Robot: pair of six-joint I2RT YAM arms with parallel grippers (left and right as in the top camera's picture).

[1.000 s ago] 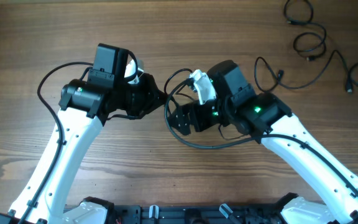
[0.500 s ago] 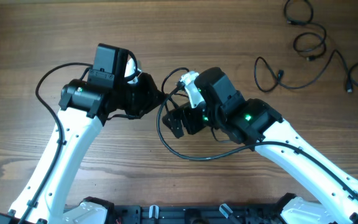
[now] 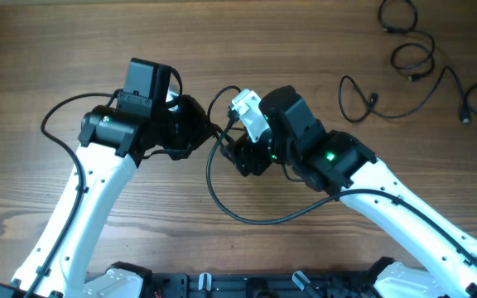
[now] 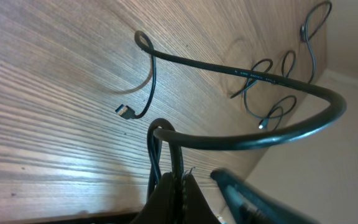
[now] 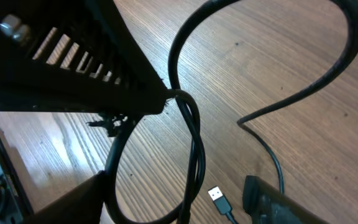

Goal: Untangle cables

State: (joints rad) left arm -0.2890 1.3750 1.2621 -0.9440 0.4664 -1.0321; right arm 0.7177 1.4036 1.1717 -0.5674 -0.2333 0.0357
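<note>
- The left pincer (image 4: 173,186) is pressed together on a black cable (image 4: 253,74). It pinches a doubled bend of the cable above the worktop (image 4: 36,74).
- The right pincer (image 5: 174,186) stands spread, with a finger on either side of the same cable's hanging loop and no contact visible.
- From overhead the cable shows only as a small arc between the two pincers. The other cables (image 3: 412,58) lie well apart at the far right of the worktop.
- Its plug (image 5: 217,195) hangs low by the wood; whether it rests there cannot be told.
- The cable looks light and limp but springy, with a smooth jacket that would probably slip in a loose hold.
- The safest hold is probably on the jacket just beside the crossing, not on the plug. A gentle pull should keep the loop from tightening.
</note>
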